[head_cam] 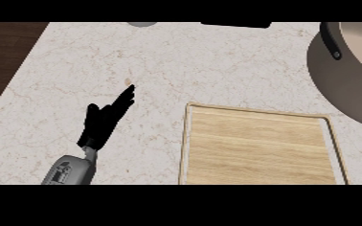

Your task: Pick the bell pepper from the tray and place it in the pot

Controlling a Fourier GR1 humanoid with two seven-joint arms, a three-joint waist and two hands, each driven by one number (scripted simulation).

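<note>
White marble counter (212,62), pale wooden tray (262,148), taupe pot (341,84) at right

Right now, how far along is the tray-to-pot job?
Done: cannot tell. The tray shows no pepper, and the pot is cut off at the right edge. In hand: nothing; the left hand is open, lower left. Left: confirming the pepper reached the pot.

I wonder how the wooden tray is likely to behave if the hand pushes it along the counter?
The tray looks like stiff wood, so it probably would not flex. It lies flat on the counter, so it should slide rather than tip. Its raised rim may give the left hand an edge to push.
</note>
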